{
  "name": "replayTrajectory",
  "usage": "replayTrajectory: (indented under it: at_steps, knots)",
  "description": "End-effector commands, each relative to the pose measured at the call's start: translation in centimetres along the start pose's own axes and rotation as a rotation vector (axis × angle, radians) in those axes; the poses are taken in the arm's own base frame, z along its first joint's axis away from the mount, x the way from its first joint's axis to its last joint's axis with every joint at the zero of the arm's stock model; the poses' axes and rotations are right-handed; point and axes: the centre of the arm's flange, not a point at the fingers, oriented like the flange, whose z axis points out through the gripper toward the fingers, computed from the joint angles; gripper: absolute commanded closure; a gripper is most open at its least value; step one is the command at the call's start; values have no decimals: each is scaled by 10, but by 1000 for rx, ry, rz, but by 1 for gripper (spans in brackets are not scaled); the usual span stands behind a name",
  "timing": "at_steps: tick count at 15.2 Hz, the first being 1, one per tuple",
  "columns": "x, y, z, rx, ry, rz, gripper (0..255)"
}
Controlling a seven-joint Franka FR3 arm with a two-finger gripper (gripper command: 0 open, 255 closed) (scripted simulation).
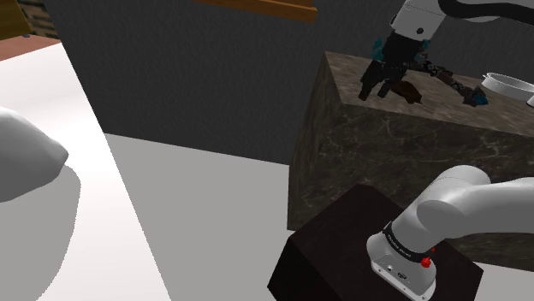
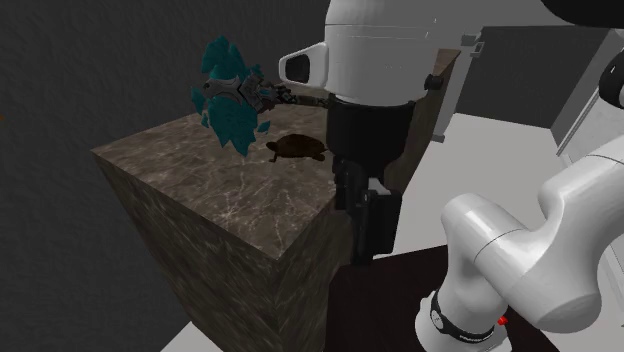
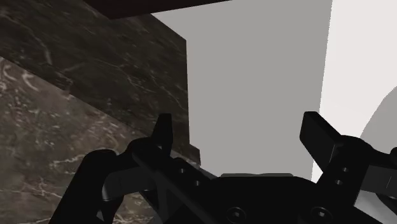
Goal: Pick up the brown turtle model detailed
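Observation:
The brown turtle model (image 1: 410,92) lies on top of the dark marble block (image 1: 385,154), also seen as the turtle (image 2: 297,148) near the block's near corner. My black gripper (image 1: 377,88) hangs beside the turtle, on the shoulder view's left of it. In the second exterior view the gripper (image 2: 365,225) sits low at the block's edge, to the right of the turtle. Through the wrist view the gripper (image 3: 242,135) is open, its fingers (image 3: 164,131) wide apart with only grey floor and the block's edge (image 3: 95,83) between them.
A long dark staff with teal crystals (image 2: 235,95) lies behind the turtle, its far end (image 1: 458,84) stretching toward a white bowl (image 1: 510,85). A large white rounded object (image 1: 26,158) stands at the shoulder view's left. My dark stand (image 1: 342,256) sits below the block.

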Motion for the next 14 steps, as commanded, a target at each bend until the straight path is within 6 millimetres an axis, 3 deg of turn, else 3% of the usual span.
replayTrajectory:
  at_steps: [1,14]
  knots:
    - [0,0,0,0,0,0,0]
    - [72,165,-10,12,-138,3,0]
